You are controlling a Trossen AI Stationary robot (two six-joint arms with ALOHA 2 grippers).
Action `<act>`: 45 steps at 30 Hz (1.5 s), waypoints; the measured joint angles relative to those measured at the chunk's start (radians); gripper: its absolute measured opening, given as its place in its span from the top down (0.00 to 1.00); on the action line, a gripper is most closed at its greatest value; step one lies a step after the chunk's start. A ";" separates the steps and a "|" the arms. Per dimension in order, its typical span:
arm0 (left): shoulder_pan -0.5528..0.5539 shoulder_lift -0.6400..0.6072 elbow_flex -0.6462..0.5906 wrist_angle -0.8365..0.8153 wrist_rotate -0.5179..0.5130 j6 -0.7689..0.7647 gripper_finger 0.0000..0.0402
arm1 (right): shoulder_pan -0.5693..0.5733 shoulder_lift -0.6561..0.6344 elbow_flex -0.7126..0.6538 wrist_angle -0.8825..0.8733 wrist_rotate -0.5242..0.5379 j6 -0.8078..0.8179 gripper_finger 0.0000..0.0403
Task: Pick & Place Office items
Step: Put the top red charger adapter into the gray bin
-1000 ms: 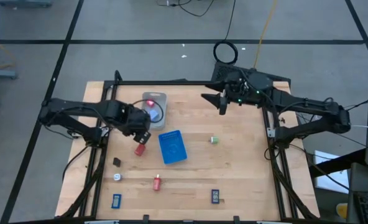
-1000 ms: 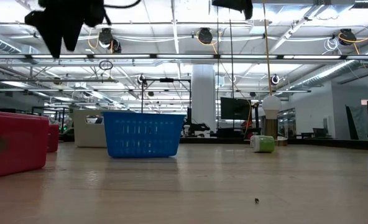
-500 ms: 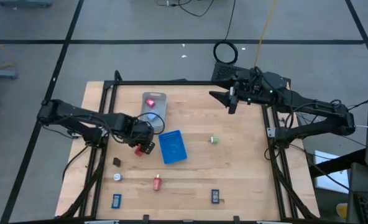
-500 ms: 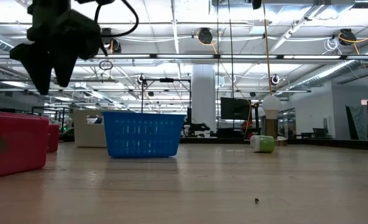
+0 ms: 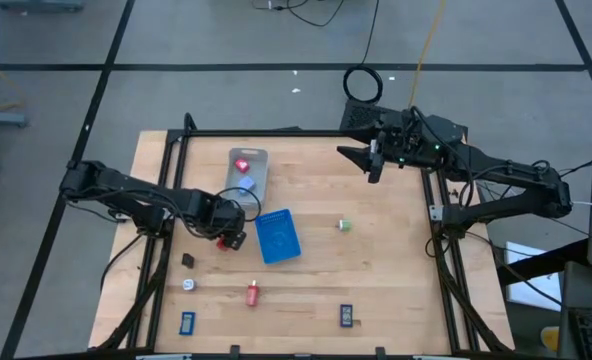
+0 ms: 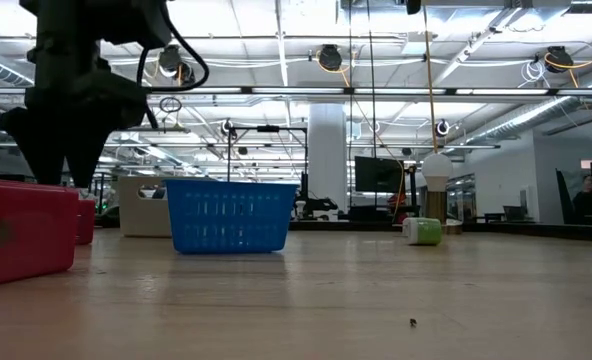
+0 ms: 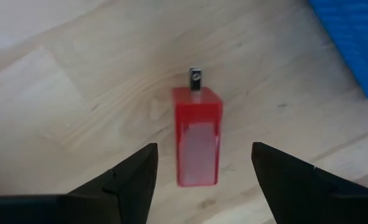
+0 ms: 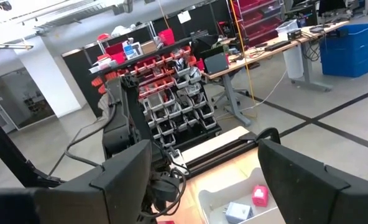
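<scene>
Your red piece, a small translucent red block with a metal tab at its far end, lies flat on the tabletop directly under the left claw, between its two spread fingers and touching neither, just left of the blue basket. No writing can be read on it. Count the other loose pieces from above: one more red one near the front, one green right of the basket, one dark brown, one white, and two dark blue along the front edge. In the grey tray at the far side you have one red and one pale blue piece. The right claw hangs released over the far right of the tabletop, holding nothing.
</scene>
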 joint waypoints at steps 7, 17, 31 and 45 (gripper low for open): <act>0.000 0.000 -0.035 0.031 -0.010 -0.005 0.37 | 0.000 0.000 0.000 0.000 0.001 0.000 0.28; 0.000 0.000 -0.130 0.168 0.023 -0.038 0.35 | 0.000 0.000 0.000 0.000 0.001 0.000 0.28; 0.000 0.000 -0.205 0.250 -0.008 -0.073 0.54 | 0.000 0.000 0.000 0.001 0.002 0.000 0.28; 0.000 0.000 -0.180 0.257 0.048 -0.061 0.71 | 0.000 0.000 0.000 0.001 0.002 0.000 0.28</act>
